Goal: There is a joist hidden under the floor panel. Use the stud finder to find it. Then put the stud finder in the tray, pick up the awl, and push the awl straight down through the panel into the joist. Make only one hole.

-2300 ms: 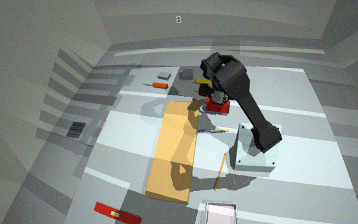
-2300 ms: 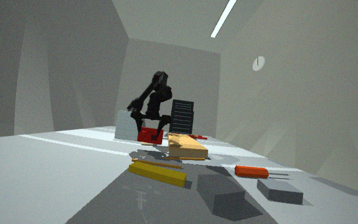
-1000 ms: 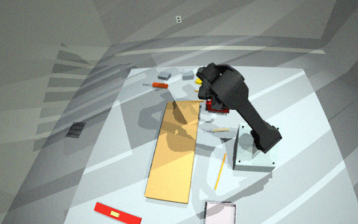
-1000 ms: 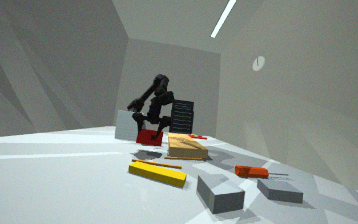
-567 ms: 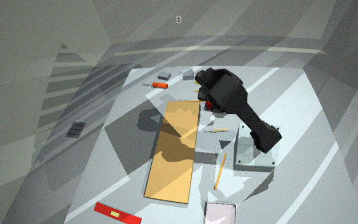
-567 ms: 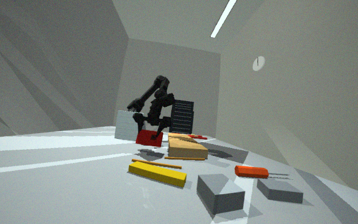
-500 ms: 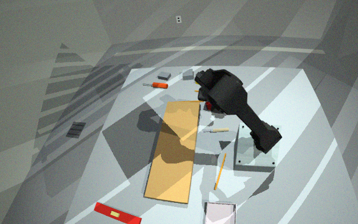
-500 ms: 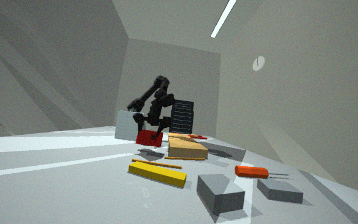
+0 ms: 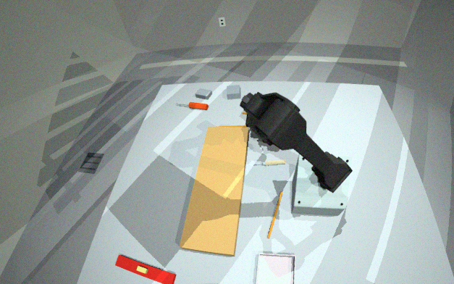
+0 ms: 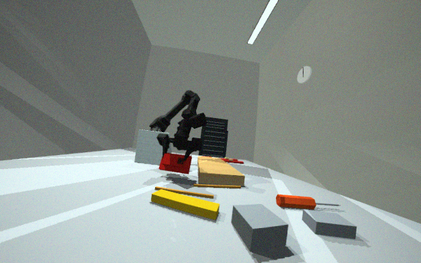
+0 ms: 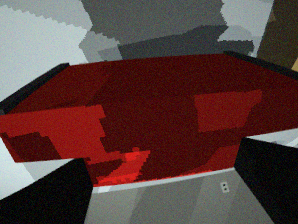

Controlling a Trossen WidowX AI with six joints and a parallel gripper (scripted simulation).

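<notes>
So our claw (image 10: 177, 162) (image 11: 161, 149) is clamped on the red finder (image 10: 175, 163) (image 11: 150, 115), up off the counter (image 9: 366, 119) (image 10: 87, 201), probably so we can swing it over the panel (image 9: 215, 188) (image 10: 219, 171) without scraping. Awl (image 9: 275, 162) lies between panel and base (image 9: 318, 195) (image 10: 148, 147), likely parked for later. Tray (image 9: 294, 268) sits at the near edge in the top view, opposite the block (image 9: 233, 92) (image 10: 260, 225) by the far edge.

Awl (image 9: 275, 163) between panel (image 9: 215, 188) and arm base (image 9: 320, 197); tray (image 9: 276, 254), seemingly, nearby
</notes>
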